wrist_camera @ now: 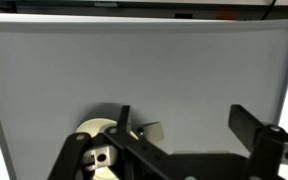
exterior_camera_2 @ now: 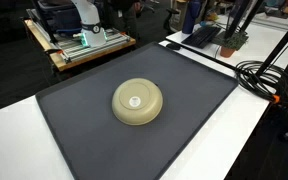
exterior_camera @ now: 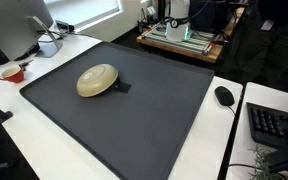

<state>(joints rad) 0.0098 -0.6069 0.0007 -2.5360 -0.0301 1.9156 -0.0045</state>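
Note:
A cream bowl lies upside down on the dark grey mat in both exterior views (exterior_camera: 97, 80) (exterior_camera_2: 137, 102); the mat (exterior_camera: 134, 125) (exterior_camera_2: 94, 140) covers most of the white table. A small dark block (exterior_camera: 121, 87) lies right beside the bowl. In the wrist view my gripper (wrist_camera: 181, 115) is open and empty, high above the mat (wrist_camera: 184, 70). The bowl (wrist_camera: 99, 140) sits by the left finger, partly hidden by it, with the small block (wrist_camera: 152, 131) between the fingers. The gripper does not show in the exterior views.
A red cup (exterior_camera: 12, 72) and a monitor (exterior_camera: 19, 30) stand at the table's back corner. A black mouse (exterior_camera: 224, 96) and keyboard (exterior_camera: 276, 125) lie beside the mat. A cart with equipment (exterior_camera_2: 79, 40) stands behind. Black cables (exterior_camera_2: 269, 75) run along one edge.

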